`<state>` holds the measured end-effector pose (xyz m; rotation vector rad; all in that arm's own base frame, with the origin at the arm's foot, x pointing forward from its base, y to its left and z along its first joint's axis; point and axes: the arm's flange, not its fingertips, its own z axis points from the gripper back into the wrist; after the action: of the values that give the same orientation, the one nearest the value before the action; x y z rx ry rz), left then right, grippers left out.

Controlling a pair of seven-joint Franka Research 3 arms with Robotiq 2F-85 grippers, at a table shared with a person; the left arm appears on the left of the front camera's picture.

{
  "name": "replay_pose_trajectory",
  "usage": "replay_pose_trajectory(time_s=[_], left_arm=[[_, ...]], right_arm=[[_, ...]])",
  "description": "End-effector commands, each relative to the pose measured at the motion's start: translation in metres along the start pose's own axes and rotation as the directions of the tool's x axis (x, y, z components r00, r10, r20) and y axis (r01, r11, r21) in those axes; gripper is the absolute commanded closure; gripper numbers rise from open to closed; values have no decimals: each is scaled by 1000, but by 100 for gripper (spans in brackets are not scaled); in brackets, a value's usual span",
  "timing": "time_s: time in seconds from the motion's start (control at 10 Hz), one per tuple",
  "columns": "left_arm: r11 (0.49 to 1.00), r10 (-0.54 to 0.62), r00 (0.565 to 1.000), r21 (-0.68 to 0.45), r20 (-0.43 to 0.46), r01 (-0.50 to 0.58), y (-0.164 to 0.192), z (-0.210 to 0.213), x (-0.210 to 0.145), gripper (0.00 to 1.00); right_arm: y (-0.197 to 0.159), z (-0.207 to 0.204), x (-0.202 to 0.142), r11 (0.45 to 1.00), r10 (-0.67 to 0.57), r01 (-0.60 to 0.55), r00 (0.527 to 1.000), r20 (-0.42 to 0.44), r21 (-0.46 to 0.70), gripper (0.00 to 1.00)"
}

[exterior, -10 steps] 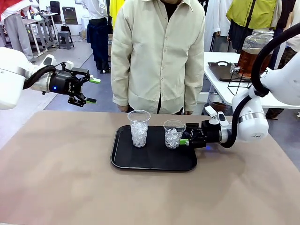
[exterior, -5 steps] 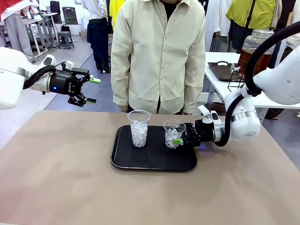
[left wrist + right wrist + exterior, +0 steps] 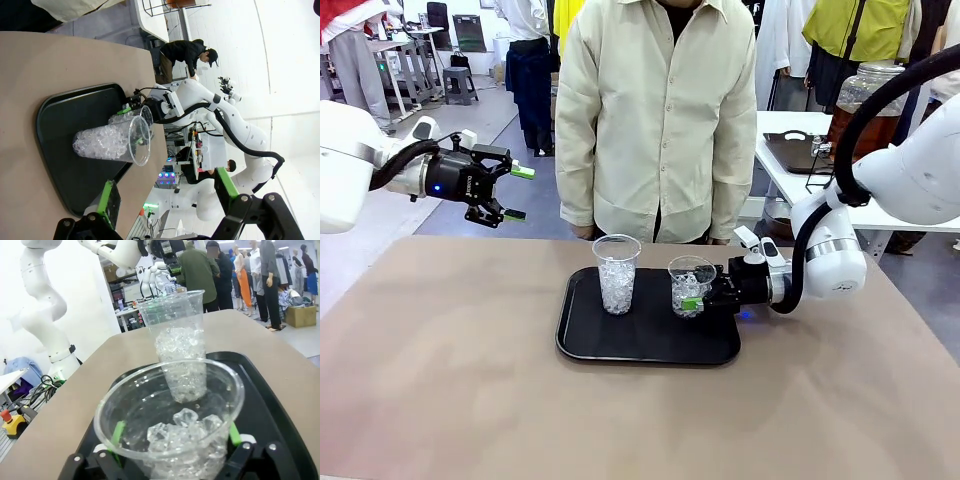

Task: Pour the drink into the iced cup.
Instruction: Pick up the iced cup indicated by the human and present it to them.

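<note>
Tray (image 3: 620,345): black glossy plastic, a rounded rectangle with a raised rim, laid flat on the tan matte table (image 3: 440,390).
Tall cup (image 3: 617,275): clear thin plastic, tapered, upright on the tray's far left part. It is packed with ice to well above half.
Short cup (image 3: 691,287): the same clear plastic, upright on the tray's far right part. Ice cubes lie in the lower part; no liquid is seen.
Drink (image 3: 850,130): amber-brown and translucent, kept in a large lidded glass jar (image 3: 868,80) on a white table well beyond the tray's right end. It is partly hidden by a black cable.
Right gripper (image 3: 705,297): reached in level from the tray's right side, jaws set on either side of the short cup. Whether the wall is pressed cannot be told.
Left gripper (image 3: 515,192): held high, well off the tray's left end. Jaws are spread wide with nothing between them.
Right wrist view: green pads (image 3: 118,432) are seen close against both sides of the short cup. The tall cup is lined up behind it, and single cubes are resolved.
Left wrist view: the tray is seen sideways, cups overlapped, the tall cup nearer.
</note>
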<state>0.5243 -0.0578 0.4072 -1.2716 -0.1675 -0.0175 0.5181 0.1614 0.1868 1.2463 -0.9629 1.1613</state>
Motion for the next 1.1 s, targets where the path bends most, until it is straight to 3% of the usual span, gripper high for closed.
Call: replay_pose_trajectory(time_s=[0.0,0.5,1.0], left_arm=[[1000,-4,1000,-1,0,4,-1,1,0,0],[1000,-4,1000,-1,0,4,-1,1,0,0],[1000,-4,1000,-1,0,4,-1,1,0,0]], right_arm=[[-6,-1,4,999,-14,14,1000,-4,33,19],[-3,6,17,999,-40,39,999,27,35,19],[-11,26,112,997,67,-67,998,19,31,19]])
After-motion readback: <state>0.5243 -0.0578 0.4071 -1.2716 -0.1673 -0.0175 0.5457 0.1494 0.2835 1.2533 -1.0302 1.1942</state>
